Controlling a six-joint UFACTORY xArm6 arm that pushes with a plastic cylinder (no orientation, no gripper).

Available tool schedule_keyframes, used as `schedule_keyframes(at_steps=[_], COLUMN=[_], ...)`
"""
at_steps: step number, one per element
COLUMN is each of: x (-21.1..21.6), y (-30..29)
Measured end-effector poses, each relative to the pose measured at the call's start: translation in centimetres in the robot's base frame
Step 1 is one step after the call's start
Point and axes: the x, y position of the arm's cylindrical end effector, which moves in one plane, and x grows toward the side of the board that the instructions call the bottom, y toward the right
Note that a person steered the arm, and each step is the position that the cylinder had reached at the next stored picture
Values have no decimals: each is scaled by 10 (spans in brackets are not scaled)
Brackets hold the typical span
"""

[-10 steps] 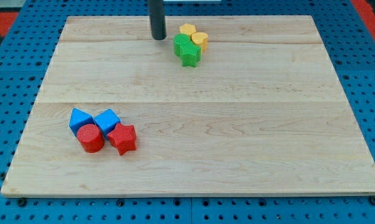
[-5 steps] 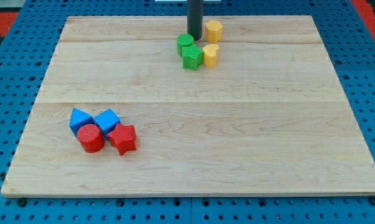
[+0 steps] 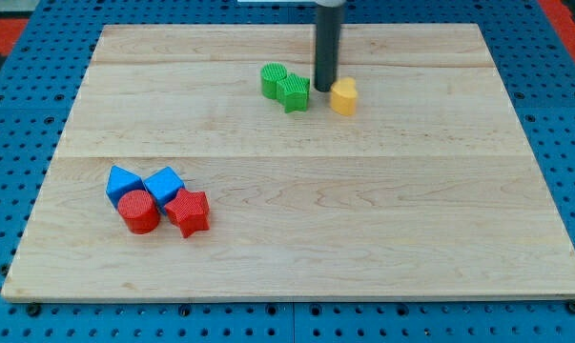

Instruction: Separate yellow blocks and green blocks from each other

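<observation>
My tip [image 3: 325,89] rests on the wooden board [image 3: 287,257] near the view's top, between the green blocks and a yellow block. A green cylinder [image 3: 272,79] and a green star [image 3: 293,92] touch each other just left of the tip. A yellow block [image 3: 343,96], heart-like in shape, sits right against the tip's right side. Only one yellow block shows; the rod covers the spot behind it.
At the view's lower left, two blue blocks [image 3: 123,181] [image 3: 164,183], a red cylinder [image 3: 138,211] and a red star [image 3: 188,211] sit clustered together. A blue pegboard [image 3: 10,143] surrounds the board.
My tip has moved right and down through the cluster. The yellow blocks split from the green ones; one yellow moved right and down, the other is out of sight. The greens shifted slightly left.
</observation>
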Motion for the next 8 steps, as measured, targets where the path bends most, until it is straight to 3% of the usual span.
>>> schedule_keyframes(at_steps=[1,4,5,6,8], x=[1,105,114,85,58], y=[16,28,61,97,20])
